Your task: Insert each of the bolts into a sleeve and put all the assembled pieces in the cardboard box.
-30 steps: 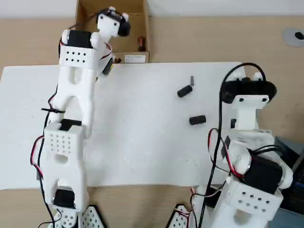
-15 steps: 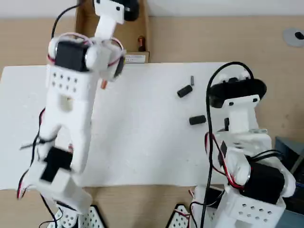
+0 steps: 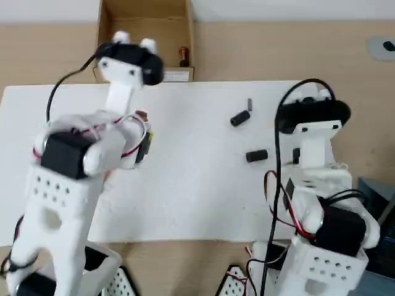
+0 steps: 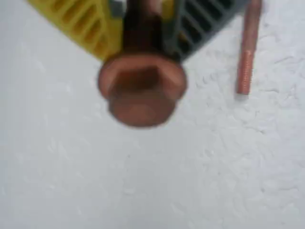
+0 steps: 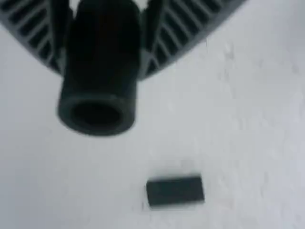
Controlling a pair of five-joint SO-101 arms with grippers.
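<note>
High view: a white foam mat [image 3: 197, 185] lies under both arms, with an open brown cardboard box [image 3: 145, 34] at its far edge.
Box contents: a small copper-and-dark piece [image 3: 183, 55] sits against one side wall.
Mat, from above: a short black cylindrical sleeve [image 3: 240, 118] and a second black sleeve [image 3: 257, 156] lie apart, well away from the box; a thin grey pin [image 3: 250, 105] lies just beside the first.
Left wrist view: the left gripper [image 4: 143, 47], with one yellow finger and one dark, is clenched on the shank of a copper flanged hex bolt [image 4: 142, 90], its head facing the camera above the mat.
Same view, on the mat: a copper threaded rod [image 4: 247, 52] lies near the fingers.
Right wrist view: the right gripper [image 5: 102, 62] clamps a black tubular sleeve [image 5: 97, 95], open end toward the camera; a loose sleeve [image 5: 175, 192] lies flat on the mat near it.
</note>
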